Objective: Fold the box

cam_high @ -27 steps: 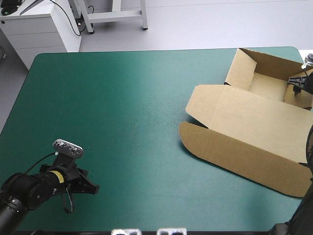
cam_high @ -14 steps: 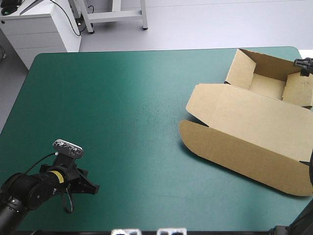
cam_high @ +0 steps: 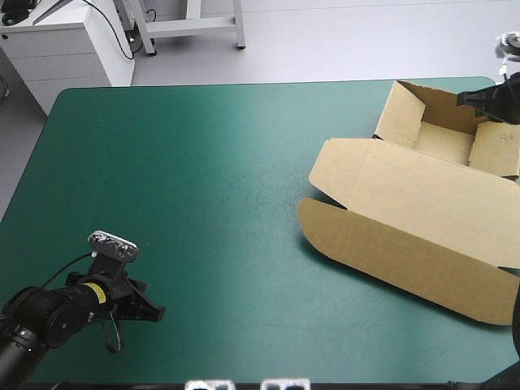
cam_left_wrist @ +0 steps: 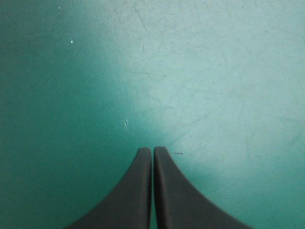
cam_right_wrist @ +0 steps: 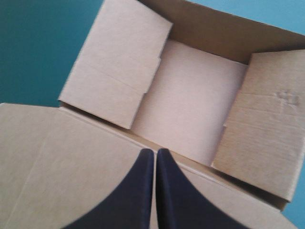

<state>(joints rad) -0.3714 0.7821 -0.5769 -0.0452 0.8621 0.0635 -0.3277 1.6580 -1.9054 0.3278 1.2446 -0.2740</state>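
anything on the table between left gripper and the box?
Nothing. The high view shows only bare teal-green cover between the left gripper and the box.

right pincer (cam_high: 467, 100) | moved out of the box (cam_high: 422, 203) tray | now over its far wall

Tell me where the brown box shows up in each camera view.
High view: the box lies at the right side of the teal-green cover, tray toward the far edge.
Left wrist view: not in it, only cover.
Right wrist view: it fills most of it, under and ahead of the right end effector.
Shared landmark: the tray's pale floor between its folded-in side flaps.
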